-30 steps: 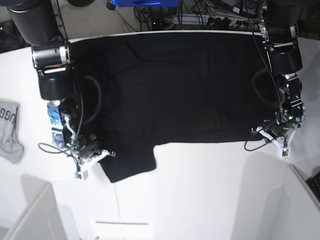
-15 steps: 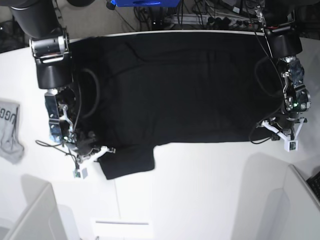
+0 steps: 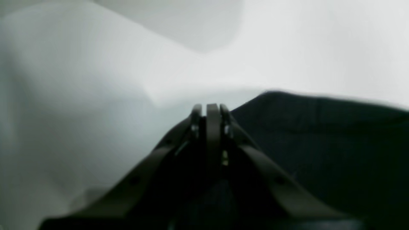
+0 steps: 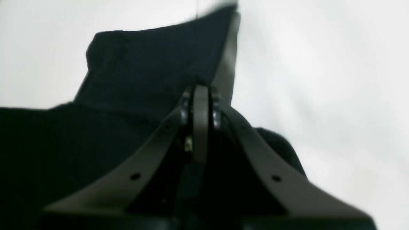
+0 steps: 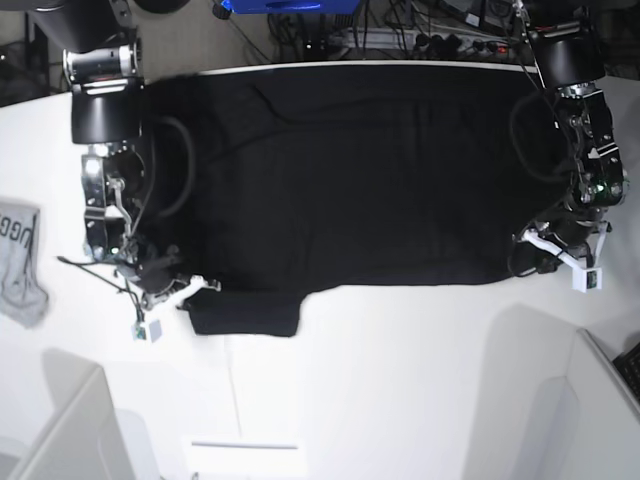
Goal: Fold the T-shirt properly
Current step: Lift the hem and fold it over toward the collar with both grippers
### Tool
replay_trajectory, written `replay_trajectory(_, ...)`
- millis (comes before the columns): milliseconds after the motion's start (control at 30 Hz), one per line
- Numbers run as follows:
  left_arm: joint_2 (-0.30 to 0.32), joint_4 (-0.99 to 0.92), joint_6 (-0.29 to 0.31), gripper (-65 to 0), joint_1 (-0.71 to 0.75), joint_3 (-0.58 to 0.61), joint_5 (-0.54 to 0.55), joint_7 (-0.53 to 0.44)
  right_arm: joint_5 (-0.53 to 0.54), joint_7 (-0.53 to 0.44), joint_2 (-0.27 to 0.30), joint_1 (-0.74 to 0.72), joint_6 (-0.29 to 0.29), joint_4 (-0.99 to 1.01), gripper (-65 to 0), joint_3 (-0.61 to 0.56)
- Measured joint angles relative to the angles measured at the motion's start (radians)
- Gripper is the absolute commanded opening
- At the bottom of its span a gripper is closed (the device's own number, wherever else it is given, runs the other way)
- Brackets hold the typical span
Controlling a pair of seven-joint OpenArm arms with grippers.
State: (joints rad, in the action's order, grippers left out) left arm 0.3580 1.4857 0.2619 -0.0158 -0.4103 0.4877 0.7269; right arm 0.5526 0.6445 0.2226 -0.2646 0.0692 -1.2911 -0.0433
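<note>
Near edge lifted and plain side up, the black T-shirt point(image 5: 360, 175) covers the far half of the white table point(image 5: 400, 380), one sleeve point(image 5: 245, 315) jutting nearest; the right gripper point(image 5: 185, 290), jaws together, pinches that sleeve's edge; the left gripper point(image 5: 540, 250), likewise closed, sits at the opposite hem corner; a small grey garment point(image 5: 20, 260) lies well apart.

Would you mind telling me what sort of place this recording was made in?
Probably a robotics lab bench rather than a home: a bare white table with two robot arms over a black T-shirt, and a tangle of cables and equipment behind the far edge.
</note>
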Motion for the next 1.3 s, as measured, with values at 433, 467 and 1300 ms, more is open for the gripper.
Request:
replay_trajectory(433,0.003,0.125,0.0,-65.0,0.07,-0.042,-0.001,0.102,0.002,0.111,-0.006,0.108,0.0,-0.199,-65.0,0.137)
replay_trajectory(467,-0.002,0.163,0.0,-65.0,0.09,-0.062,0.005,0.104,0.007,0.117,-0.008,0.12,0.001,-0.224,-65.0,0.147)
replay_trajectory(1300,0.011,0.26,0.136,-65.0,0.239,-0.152,0.006,0.118,0.012,0.239,-0.011,0.338,0.002,-0.507,-65.0,0.243)
